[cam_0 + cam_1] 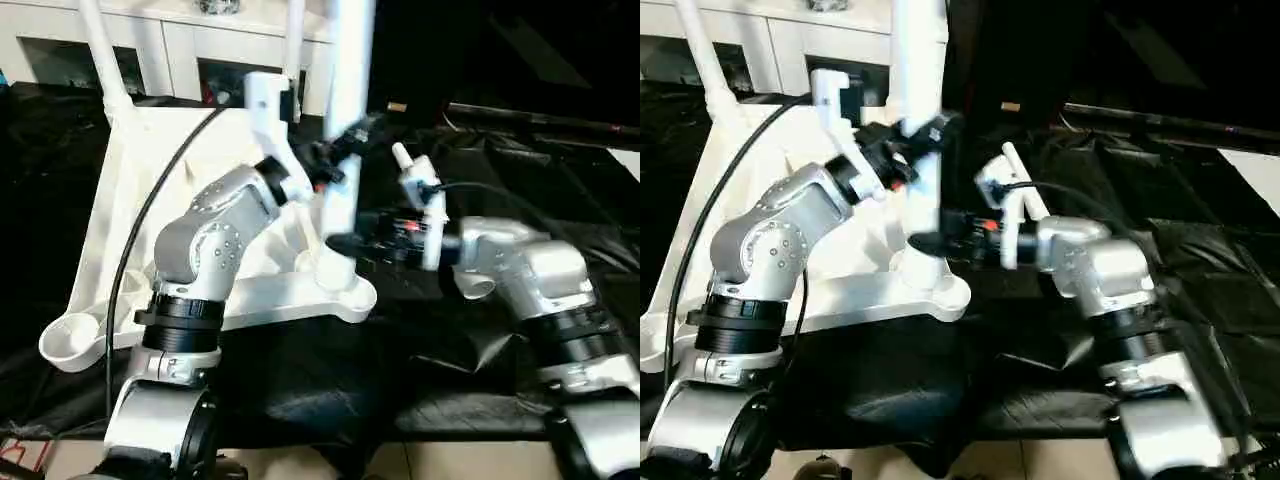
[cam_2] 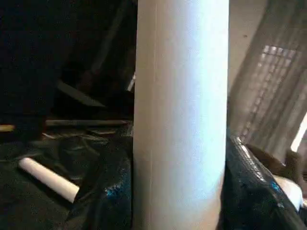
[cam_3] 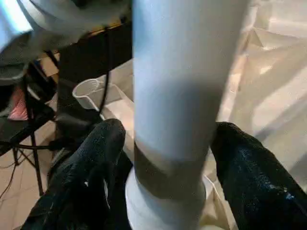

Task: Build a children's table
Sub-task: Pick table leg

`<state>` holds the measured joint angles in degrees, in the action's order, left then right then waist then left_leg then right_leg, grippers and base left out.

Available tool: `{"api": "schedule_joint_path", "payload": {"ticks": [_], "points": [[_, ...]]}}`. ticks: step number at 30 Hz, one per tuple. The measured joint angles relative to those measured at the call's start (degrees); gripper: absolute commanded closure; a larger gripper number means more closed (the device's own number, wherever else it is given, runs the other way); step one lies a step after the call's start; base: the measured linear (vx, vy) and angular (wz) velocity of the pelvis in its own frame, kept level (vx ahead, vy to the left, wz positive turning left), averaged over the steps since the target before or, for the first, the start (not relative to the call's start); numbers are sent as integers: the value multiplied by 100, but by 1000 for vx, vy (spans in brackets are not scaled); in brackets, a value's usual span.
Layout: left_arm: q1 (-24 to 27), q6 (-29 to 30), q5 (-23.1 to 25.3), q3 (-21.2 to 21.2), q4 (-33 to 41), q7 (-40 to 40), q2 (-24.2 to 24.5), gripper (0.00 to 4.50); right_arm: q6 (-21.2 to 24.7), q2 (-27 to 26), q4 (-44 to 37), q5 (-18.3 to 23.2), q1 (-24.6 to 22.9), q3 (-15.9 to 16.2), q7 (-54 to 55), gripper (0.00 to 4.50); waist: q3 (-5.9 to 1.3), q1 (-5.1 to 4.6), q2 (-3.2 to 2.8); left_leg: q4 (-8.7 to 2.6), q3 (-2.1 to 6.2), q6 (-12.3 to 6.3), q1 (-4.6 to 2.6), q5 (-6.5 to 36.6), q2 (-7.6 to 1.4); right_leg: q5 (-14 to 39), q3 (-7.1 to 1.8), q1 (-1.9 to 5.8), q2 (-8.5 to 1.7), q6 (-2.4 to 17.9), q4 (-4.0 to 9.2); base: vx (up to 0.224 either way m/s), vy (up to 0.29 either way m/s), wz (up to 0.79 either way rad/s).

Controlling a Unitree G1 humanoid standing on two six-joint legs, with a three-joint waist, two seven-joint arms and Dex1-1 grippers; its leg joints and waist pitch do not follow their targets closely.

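Centre-left of the frame, your left gripper (image 1: 335, 150) is clamping the upright leg (image 1: 345, 110) in the tabletop's (image 1: 130, 170) near corner socket (image 1: 335, 280). Right gripper (image 3: 168, 158) is straddling it loosely, apparently not gripping; any sideways pull risks unseating it.

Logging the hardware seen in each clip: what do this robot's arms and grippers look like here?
Both arms are silver metal with rounded joint housings and black ribbed collar rings. A thin black cable loops beside the left arm; the right arm is built the same. White plastic brackets sit at both wrists. The left gripper and right gripper each have two glossy black fingers.
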<state>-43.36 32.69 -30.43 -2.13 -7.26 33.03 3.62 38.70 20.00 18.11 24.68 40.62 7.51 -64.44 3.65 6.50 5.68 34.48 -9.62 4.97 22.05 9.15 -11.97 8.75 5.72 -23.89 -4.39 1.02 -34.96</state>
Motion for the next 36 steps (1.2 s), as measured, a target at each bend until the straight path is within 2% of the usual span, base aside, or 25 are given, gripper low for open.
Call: {"api": "schedule_joint_path", "payload": {"ticks": [8,16,17,21,22,24,26,33,34,36], "points": [[5,124,-195,100,304,238,-23,268,5,-19,45,-4,2,193,-230,140,3,9,7,1,0,0,1,0,0,0,0,1,0,0,0,0,0,0],[17,242,-287,93,320,286,16,268,5,-11,53,-7,2,195,-287,140,3,10,8,2,2,0,1,0,0,0,0,1,0,0,-1,0,0,0],[24,244,-309,98,328,302,16,268,4,-11,60,-7,2,195,-287,167,3,10,8,2,2,0,1,0,0,0,0,1,0,0,-1,0,0,0],[39,243,-313,95,331,305,23,268,-20,-30,121,-9,2,196,-293,180,3,7,8,2,0,0,1,0,0,0,0,1,0,0,-1,0,0,0],[39,243,-313,97,332,305,23,268,-21,-31,125,-10,2,196,-291,211,3,10,8,2,1,0,1,0,0,0,0,1,0,0,-1,0,0,0],[40,243,-313,91,332,297,28,268,-22,-44,124,-8,1,196,-300,218,3,8,8,2,1,0,1,0,0,0,0,1,0,0,-1,0,0,0],[43,247,-312,86,330,288,33,268,-42,-77,116,-10,1,204,-307,243,3,5,8,2,2,0,1,0,0,0,0,1,0,0,-1,0,0,0],[50,240,-295,94,330,288,54,268,-65,-91,114,-45,0,220,-307,257,3,11,8,2,3,0,1,0,0,0,0,1,0,0,-2,0,0,0],[50,241,-279,99,329,283,53,212,-67,-103,114,-53,-4,221,-300,257,3,10,8,2,3,0,0,0,0,0,0,1,0,0,-2,0,0,0],[50,258,-253,133,325,282,53,198,-74,-128,114,-59,-24,221,-273,257,3,9,8,2,3,0,0,0,0,0,0,1,0,0,-2,0,0,0]]}}
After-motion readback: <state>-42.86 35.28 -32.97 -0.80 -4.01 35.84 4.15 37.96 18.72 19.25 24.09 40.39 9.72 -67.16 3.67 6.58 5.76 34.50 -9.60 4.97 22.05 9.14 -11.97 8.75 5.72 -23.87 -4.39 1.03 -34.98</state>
